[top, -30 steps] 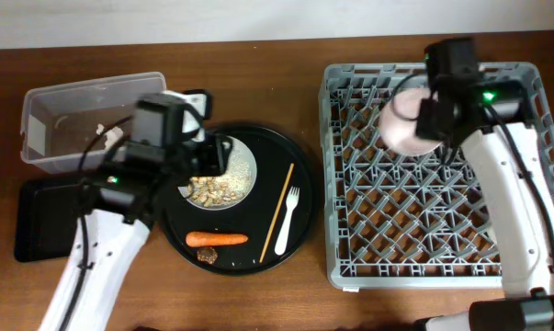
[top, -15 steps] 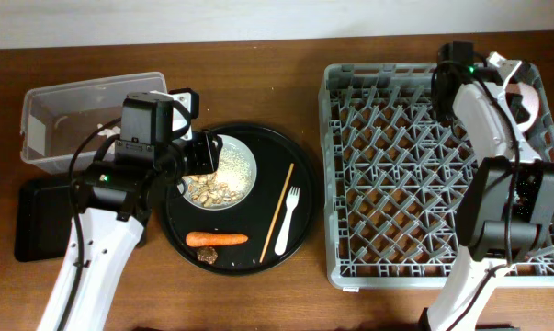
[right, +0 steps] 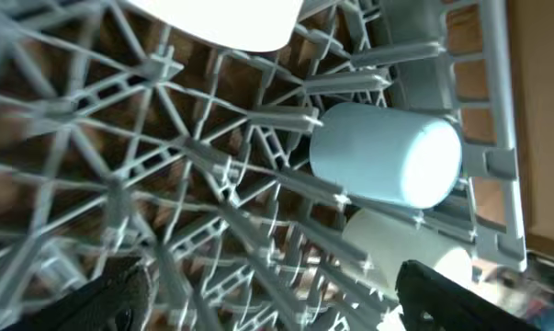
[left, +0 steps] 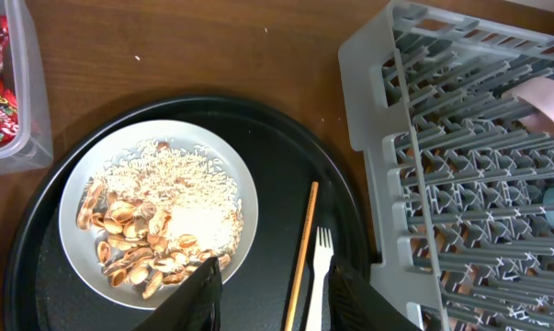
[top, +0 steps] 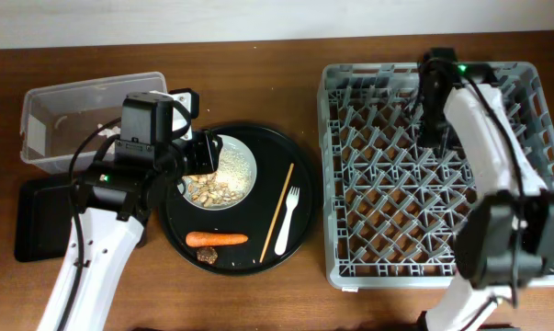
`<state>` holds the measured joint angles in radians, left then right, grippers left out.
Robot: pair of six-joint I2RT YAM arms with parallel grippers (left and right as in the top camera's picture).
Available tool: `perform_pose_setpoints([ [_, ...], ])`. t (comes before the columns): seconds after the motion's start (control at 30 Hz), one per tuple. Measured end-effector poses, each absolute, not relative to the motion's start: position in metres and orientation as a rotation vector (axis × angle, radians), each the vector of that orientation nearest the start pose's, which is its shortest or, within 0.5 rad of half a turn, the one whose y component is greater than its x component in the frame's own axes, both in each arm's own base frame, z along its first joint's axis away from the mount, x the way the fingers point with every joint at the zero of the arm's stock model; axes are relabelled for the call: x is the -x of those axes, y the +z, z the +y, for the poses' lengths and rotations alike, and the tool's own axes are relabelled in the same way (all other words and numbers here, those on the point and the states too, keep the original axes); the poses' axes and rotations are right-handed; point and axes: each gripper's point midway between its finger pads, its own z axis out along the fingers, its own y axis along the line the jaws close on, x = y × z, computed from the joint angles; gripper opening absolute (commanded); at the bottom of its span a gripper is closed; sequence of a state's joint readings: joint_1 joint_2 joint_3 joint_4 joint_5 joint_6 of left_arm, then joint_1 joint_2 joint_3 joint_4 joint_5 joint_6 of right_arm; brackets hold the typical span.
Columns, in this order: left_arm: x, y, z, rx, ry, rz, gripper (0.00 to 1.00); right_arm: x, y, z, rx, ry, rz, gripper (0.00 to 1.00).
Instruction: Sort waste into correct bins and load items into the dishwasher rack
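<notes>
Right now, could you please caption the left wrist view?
White plate of rice and food scraps on round black tray, wooden chopstick and white fork beside dishwasher rack.

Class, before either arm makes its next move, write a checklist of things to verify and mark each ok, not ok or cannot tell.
1. Left gripper open and empty: ok.
2. Right gripper open and empty: ok.
3. Plate cleared of rice and scraps: not ok.
4. Light blue cup in the rack: ok.
5. Fork and chopstick loaded: not ok, both on the round black tray.
6. Carrot binned: not ok.
</notes>
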<state>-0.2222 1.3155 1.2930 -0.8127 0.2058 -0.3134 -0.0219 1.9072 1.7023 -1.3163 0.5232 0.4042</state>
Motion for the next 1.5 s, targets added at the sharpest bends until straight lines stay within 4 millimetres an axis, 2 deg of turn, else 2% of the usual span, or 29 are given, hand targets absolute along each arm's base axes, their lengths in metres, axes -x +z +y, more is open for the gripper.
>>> perform_pose_setpoints([
  [0.1,-0.344,0.243,-0.114,0.012,-0.489,2.449,0.49,-0.339,0.217,-0.094,-0.737,-0.475,2.709,0.99],
  [0.13,-0.341,0.240,-0.113,0.010,-0.484,2.466,0.50,-0.318,0.241,-0.087,-0.713,-0.288,2.703,0.99],
  [0.17,-0.338,0.237,-0.112,0.012,-0.481,2.482,0.50,-0.308,0.251,-0.071,-0.624,-0.150,2.726,0.99],
  [0.2,-0.334,0.233,-0.111,0.018,-0.472,2.509,0.50,-0.303,0.249,-0.064,-0.566,-0.106,2.770,0.99],
  [0.27,-0.321,0.222,-0.104,0.038,-0.430,2.579,0.51,-0.290,0.240,-0.028,-0.417,0.111,2.893,0.99],
  [0.3,-0.319,0.220,-0.101,0.044,-0.413,2.595,0.51,-0.289,0.239,-0.015,-0.356,0.160,2.908,0.99],
  [0.33,-0.313,0.214,-0.098,0.054,-0.390,2.630,0.51,-0.288,0.239,0.007,-0.253,0.215,2.926,0.99],
  [0.37,-0.311,0.211,-0.097,0.057,-0.381,2.646,0.51,-0.288,0.239,0.014,-0.222,0.236,2.931,0.99],
  [0.47,-0.307,0.186,-0.087,0.087,-0.287,2.752,0.52,-0.276,0.240,0.098,0.107,0.400,2.959,0.99],
  [0.5,-0.306,0.183,-0.085,0.091,-0.265,2.767,0.58,-0.275,0.238,0.120,0.175,0.420,2.955,0.99],
  [0.53,-0.304,0.181,-0.080,0.101,-0.223,2.779,0.60,-0.276,0.234,0.147,0.228,0.444,2.947,0.99],
  [0.57,-0.298,0.177,-0.068,0.148,-0.140,2.803,0.60,-0.271,0.223,0.180,0.300,0.467,2.974,0.99],
  [0.6,-0.294,0.175,-0.057,0.196,-0.102,2.822,0.64,-0.269,0.209,0.203,0.324,0.468,3.006,0.99],
  [0.63,-0.292,0.173,-0.033,0.319,-0.047,2.831,0.64,-0.263,0.184,0.231,0.355,0.441,3.075,1.00],
  [0.7,-0.290,0.172,-0.009,0.441,-0.009,2.825,0.64,-0.267,0.140,0.252,0.255,0.299,3.157,0.87],
  [0.77,-0.289,0.172,-0.004,0.461,0.001,2.825,0.64,-0.276,0.096,0.265,0.166,0.206,3.211,0.84],
  [0.8,-0.288,0.172,-0.004,0.461,0.002,2.828,0.64,-0.279,0.080,0.265,0.133,0.164,3.233,0.84],
  [0.87,-0.288,0.172,-0.004,0.462,0.006,2.829,0.64,-0.283,0.054,0.259,0.051,0.046,3.260,0.80],
  [0.93,-0.288,0.172,-0.003,0.462,0.006,2.831,0.64,-0.286,0.039,0.260,-0.008,0.013,3.267,0.75],
  [1.03,-0.288,0.172,-0.003,0.462,0.006,2.831,0.64,-0.291,0.036,0.265,-0.105,0.041,3.249,0.65],
  [1.13,-0.288,0.172,-0.003,0.462,0.006,2.831,0.64,-0.299,0.026,0.274,-0.266,0.102,3.203,0.65],
  [1.3,-0.288,0.172,-0.003,0.462,0.006,2.831,0.64,-0.293,0.019,0.299,-0.317,0.162,3.166,0.64],
  [1.4,-0.288,0.172,-0.003,0.462,0.006,2.831,0.64,-0.292,0.015,0.294,-0.381,0.124,3.149,0.64],
  [1.43,-0.288,0.172,-0.003,0.462,0.006,2.831,0.64,-0.290,0.007,0.291,-0.410,0.113,3.146,0.64],
  [1.47,-0.287,0.172,-0.003,0.462,0.006,2.832,0.64,-0.289,0.002,0.290,-0.426,0.114,3.140,0.53],
  [1.5,-0.288,0.172,-0.003,0.462,0.006,2.831,0.64,-0.288,0.002,0.289,-0.430,0.121,3.134,0.38],
])
